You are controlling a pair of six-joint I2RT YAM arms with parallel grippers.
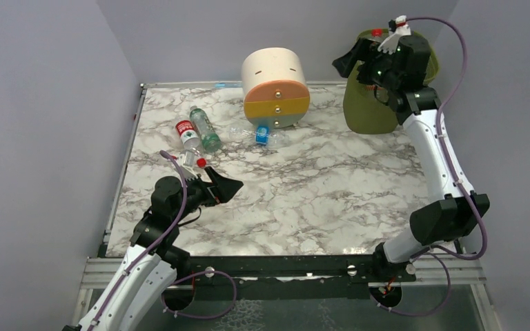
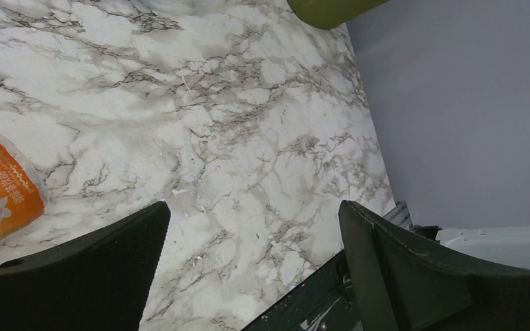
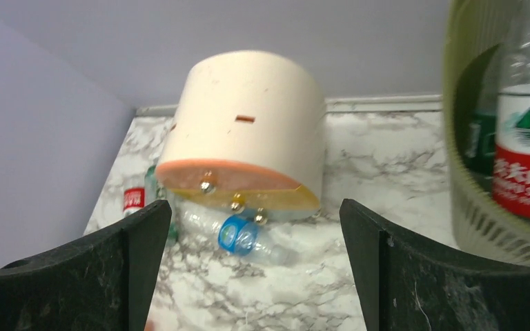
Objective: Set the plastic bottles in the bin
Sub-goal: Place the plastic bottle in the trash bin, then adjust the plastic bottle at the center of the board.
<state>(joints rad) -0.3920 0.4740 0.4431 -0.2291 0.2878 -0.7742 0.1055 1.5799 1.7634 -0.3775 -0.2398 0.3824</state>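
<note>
Left gripper point(image 2: 254, 210): jaws wide open, empty, over bare worktop point(image 2: 248, 124). Orange-labelled bottle point(image 2: 0, 189) lies outside jaws, at left edge of wrist view.

Right gripper point(image 3: 255, 210): jaws wide open, empty, beside bin point(image 3: 459, 138) rim. Red-labelled bottle point(image 3: 528, 138) inside bin, outside jaws. Blue-labelled bottle point(image 3: 240, 236) lies at foot of drawer unit point(image 3: 248, 117).

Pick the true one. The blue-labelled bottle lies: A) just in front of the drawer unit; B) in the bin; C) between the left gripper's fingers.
A: the blue-labelled bottle lies on the table at the drawer unit's foot, well apart from the bin.
</note>
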